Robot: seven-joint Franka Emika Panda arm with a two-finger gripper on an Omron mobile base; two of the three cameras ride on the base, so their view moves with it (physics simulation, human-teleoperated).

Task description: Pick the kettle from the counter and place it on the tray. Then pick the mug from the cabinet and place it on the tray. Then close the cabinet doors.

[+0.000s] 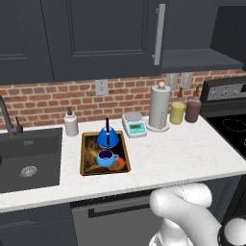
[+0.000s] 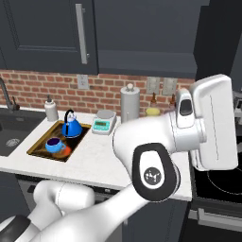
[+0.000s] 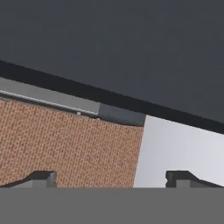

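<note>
The gripper stood with its two tips wide apart and nothing between them, aimed sideways at a dark panel of the cabinet, with brick wall below and to the tool's left. Kettle and mug were both already on the tray, so the step in hand looked like the last one: closing the doors. In the left base view one door with its silver handle seemed shut, while to its right the cabinet shelf lay open; the panel at the far right may have been the other door swung out, though I could not be sure. The next move probably called for bringing the tool against that open door and pushing it home.

Well below and away from the tool lay the counter. On it sat the tray, the mug at the near end and the kettle just behind it. A scale, paper towel roll, soap bottle and two jars stood further back against the wall. The sink lay beside the tray, the stove at the other end.
</note>
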